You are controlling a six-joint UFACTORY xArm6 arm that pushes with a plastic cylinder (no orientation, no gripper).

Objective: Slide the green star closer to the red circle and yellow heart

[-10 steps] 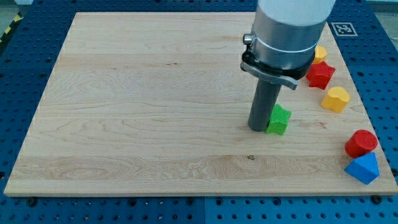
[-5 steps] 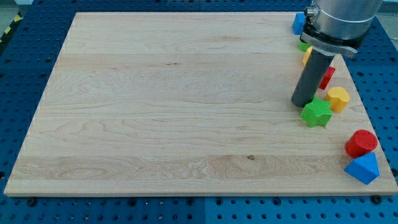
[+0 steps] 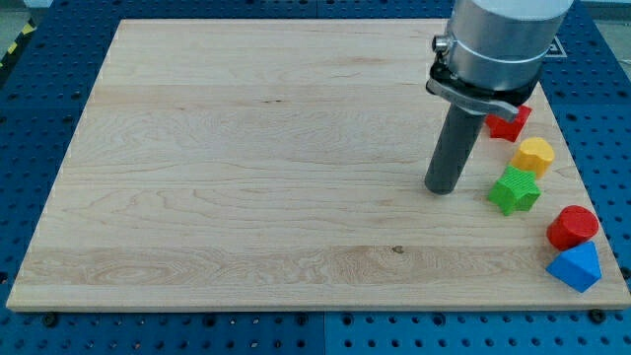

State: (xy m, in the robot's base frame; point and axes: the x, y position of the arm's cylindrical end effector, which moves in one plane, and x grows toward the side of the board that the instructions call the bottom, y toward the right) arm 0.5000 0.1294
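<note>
Tip (image 3: 441, 189) left of green star (image 3: 515, 189)

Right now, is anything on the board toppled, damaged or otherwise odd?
Nothing stands out. The green star sits flat below the yellow heart and above-left of the red circle; my tip rests clear to its left.

A robotics lab bench is showing here: a pale wooden board (image 3: 246, 148) is lying on a blue perforated metal table (image 3: 39, 118), with a printed fiducial marker (image 3: 554, 44) peeking out at two o'clock.
</note>
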